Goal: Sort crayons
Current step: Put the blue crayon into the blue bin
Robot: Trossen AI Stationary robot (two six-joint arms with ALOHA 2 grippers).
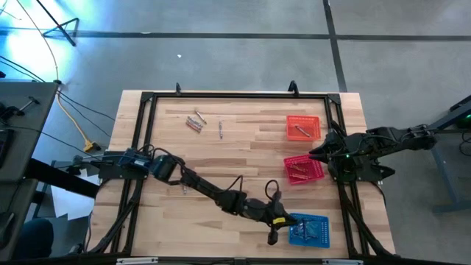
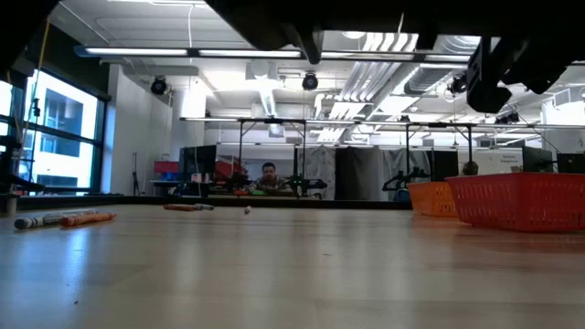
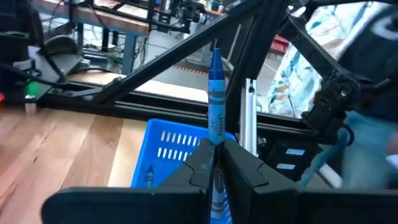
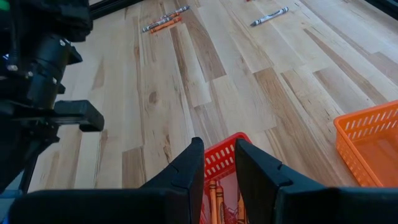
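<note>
My left gripper [image 3: 216, 144] is shut on a blue crayon [image 3: 215, 93] near the table's front edge, just left of the blue basket [image 1: 318, 237], [image 3: 174, 146]. A crayon [image 3: 149, 177] lies in that basket. Loose crayons [image 1: 195, 122], [image 4: 163, 23] and a grey one [image 1: 220, 130], [image 4: 269, 16] lie flat on the far left part of the table. My right gripper [image 4: 219, 163] hangs open with nothing between its fingers, over the red basket [image 1: 304, 168], [image 4: 221, 160], which holds crayons. The orange basket [image 1: 303, 126] stands behind it. My left gripper pinches the blue crayon's lower shaft [image 3: 217, 163] between its two fingers. The crayon stands upright across the fingers, its pointed end [image 3: 214, 56] up. The fingers are about level. The crayon is lifted clear, in front of the blue basket's wall.
A black metal frame [image 1: 235, 94] runs around the table; its posts [image 3: 249, 106] stand just beyond the blue basket. Bare wood lies in the table's middle [image 1: 243, 158]. A person [image 2: 268, 174] sits in the room far behind the table.
</note>
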